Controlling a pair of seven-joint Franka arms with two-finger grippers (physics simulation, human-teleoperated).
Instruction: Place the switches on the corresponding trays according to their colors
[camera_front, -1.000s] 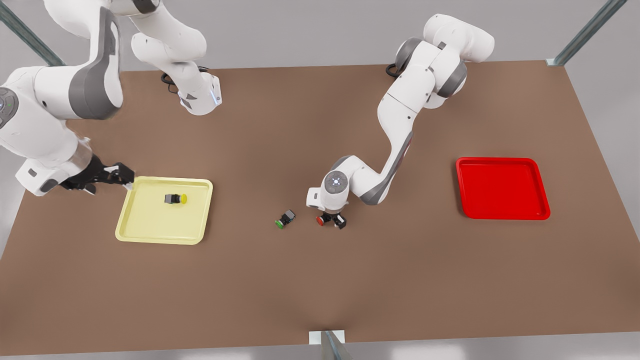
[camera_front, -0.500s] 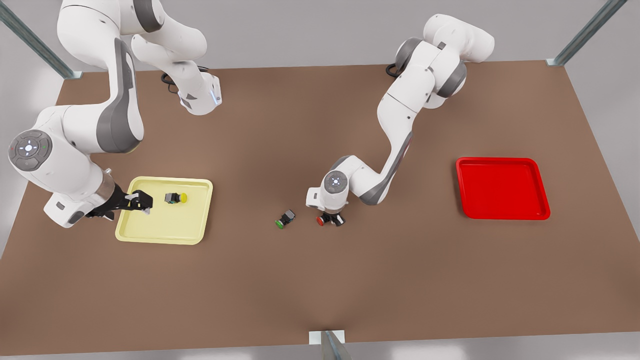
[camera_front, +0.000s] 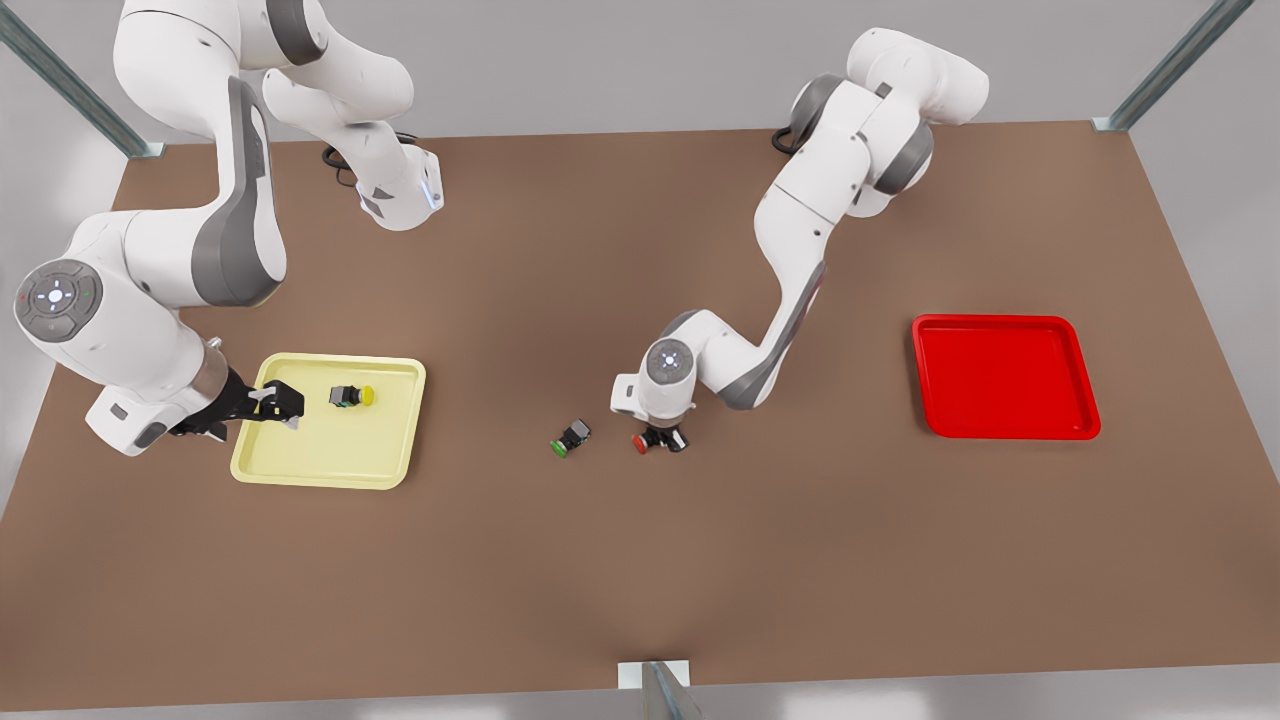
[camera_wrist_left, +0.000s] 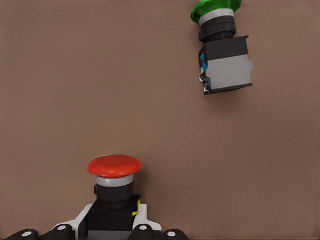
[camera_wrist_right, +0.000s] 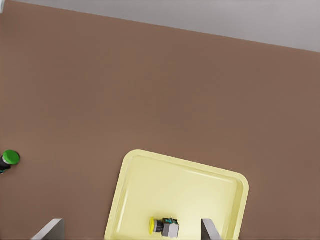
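Now the left tool is clamped on the red switch on the counter, beside the green switch. The right tool waits, fingers apart, over the yellow tray holding the yellow switch.

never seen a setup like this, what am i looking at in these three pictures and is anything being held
These are simulator renders of two white robot arms at a brown table, each ending in two-finger jaws. The wide picture comes from a camera off the arms; the other two come from cameras on each arm's wrist.

On the table lie a yellow tray at the front view's left and a red tray at its right. The yellow switch already lies in the yellow tray. The green switch lies loose on the table.

The left gripper is down at mid-table, jaws shut on the red switch, which has not reached the red tray. The right gripper waits over the yellow tray, jaws open, holding nothing.
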